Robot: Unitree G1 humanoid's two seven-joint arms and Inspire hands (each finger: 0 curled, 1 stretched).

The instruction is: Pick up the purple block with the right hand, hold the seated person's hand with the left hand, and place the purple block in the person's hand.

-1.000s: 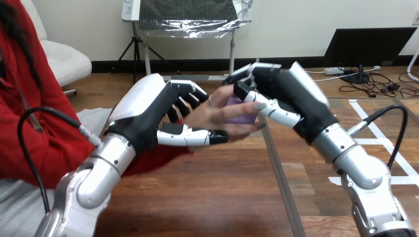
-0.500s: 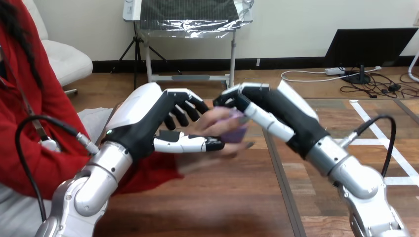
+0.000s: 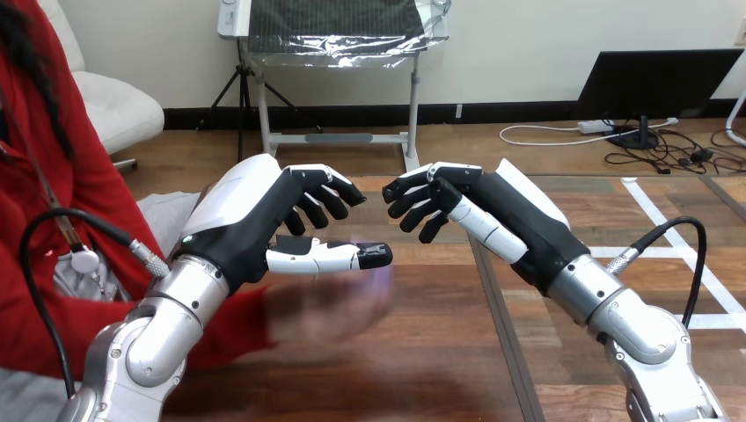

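The left hand (image 3: 255,220) and right hand (image 3: 475,215) are held above the worktop (image 3: 396,369), fingers loosely bent, apart and clasping nothing. The person's hand (image 3: 330,308) is blurred beneath, unsupported. The purple block is presumably inside it, unconfirmed, and could be dropped.

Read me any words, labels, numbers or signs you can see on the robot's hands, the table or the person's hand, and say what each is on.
None can be read. The left hand and right hand bear no lettering, the wooden table bears none, and nothing legible shows on the person's hand.
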